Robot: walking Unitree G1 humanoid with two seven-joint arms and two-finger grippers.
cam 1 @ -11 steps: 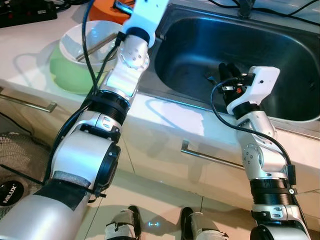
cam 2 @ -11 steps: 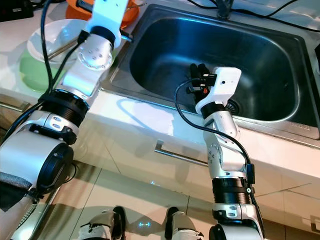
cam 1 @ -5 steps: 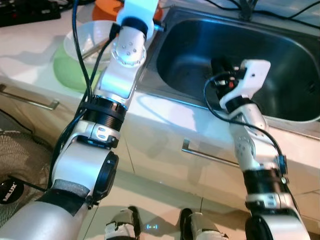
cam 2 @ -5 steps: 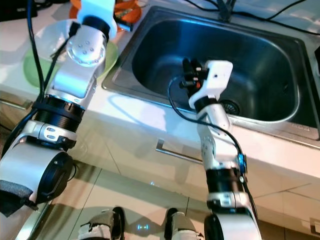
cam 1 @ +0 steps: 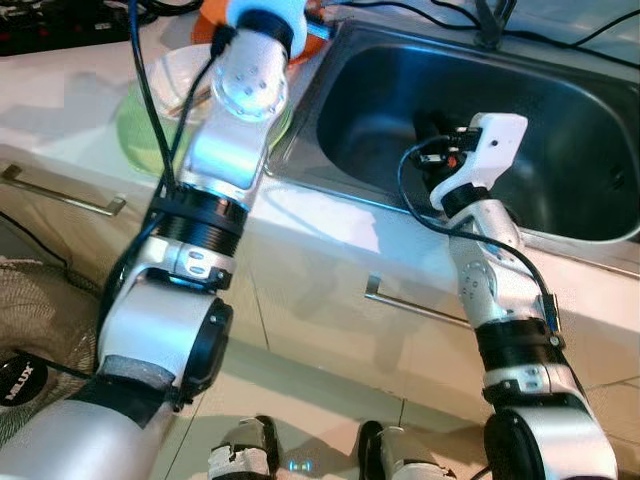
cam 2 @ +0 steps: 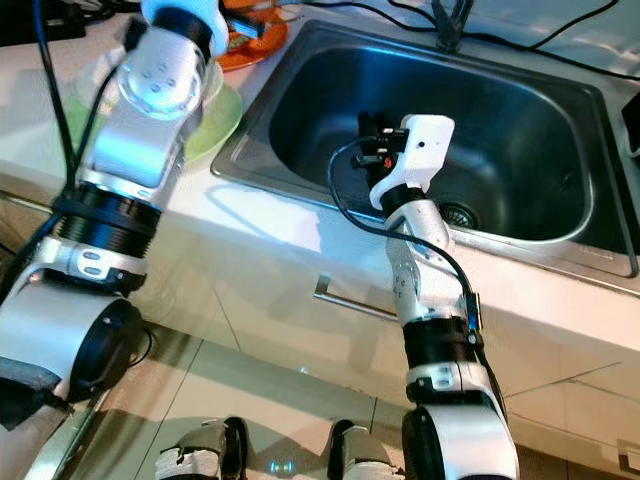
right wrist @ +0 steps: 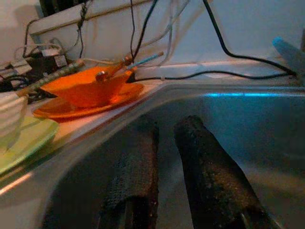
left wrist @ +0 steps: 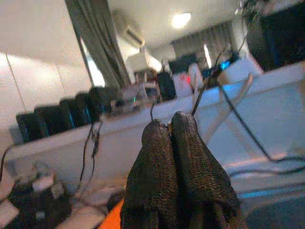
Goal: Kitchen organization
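Rising since a second ago, the left gripper (left wrist: 174, 143), fingers pressed together and empty, clears the white bowl (cam 1: 185, 75) on the green plate (cam 2: 215, 115), while the right gripper (right wrist: 164, 157), slightly parted, hovers in the sink (cam 2: 520, 130); nothing grasped yet.

We can make out one piece of lettering: white characters on the black round hub of the fan (cam 1: 18, 378) standing on the floor below the tabletop's front edge. Here they read "MILUX". Nothing else carries legible text, numbers or signs.
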